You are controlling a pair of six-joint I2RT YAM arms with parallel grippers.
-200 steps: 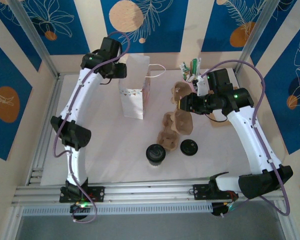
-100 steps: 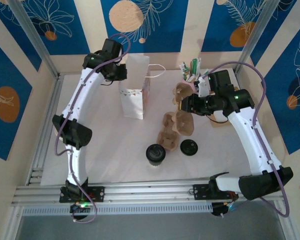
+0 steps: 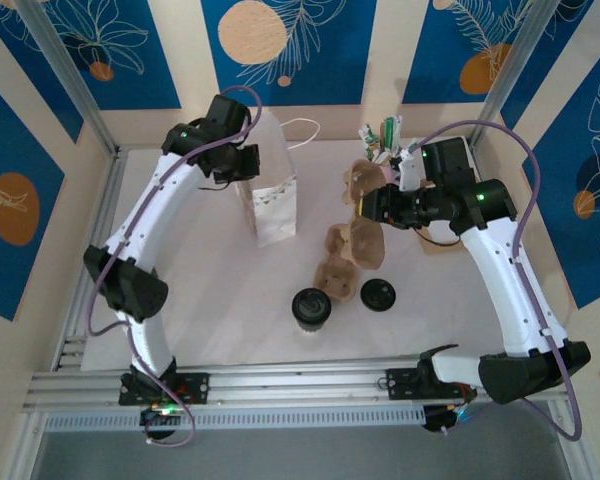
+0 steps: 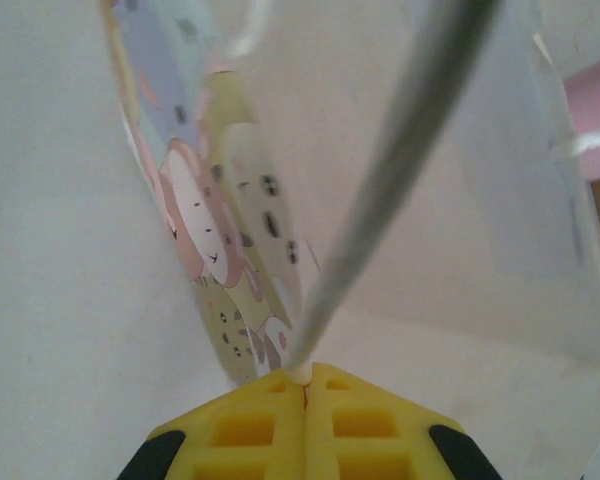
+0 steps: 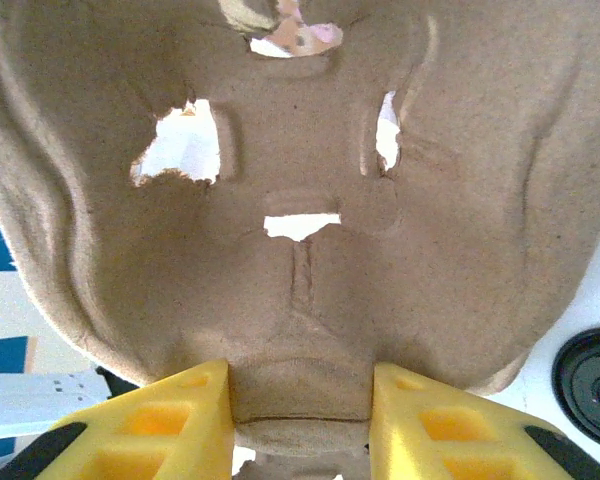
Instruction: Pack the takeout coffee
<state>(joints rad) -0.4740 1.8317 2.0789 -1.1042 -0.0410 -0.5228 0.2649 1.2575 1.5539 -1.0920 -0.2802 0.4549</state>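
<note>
1. Pinching the white cord handle of the printed paper bag (image 3: pixel 270 195) with the left fingers (image 4: pixel 280 410), pressed together on it with no gap; judged as a hold to keep the bag upright and its mouth spread for loading.
2. Gripping a raised ridge of the pulp cup carrier (image 5: pixel 300 200) between the right fingers (image 5: pixel 185 415), spread just wide enough to clamp it from both sides; probably held to lift it or steady it for a cup.
3. Standing on the white counter (image 3: pixel 210 300), lower centre of the top view: the takeout coffee (image 3: pixel 311 307), black lid on, just beside the lower end of the carrier, apart from both sets of fingers and well apart from the bag.
4. Lying flat just right of the coffee: a loose black lid (image 3: pixel 378 294), also at the lower right edge of the right wrist view.
5. Inside the bag, as far as the left wrist view reaches: pale walls, no cup seen.
6. In the carrier's pockets: no cup seated; torn holes through the pulp.
7. Not yet packed; judged early in the task.
</note>
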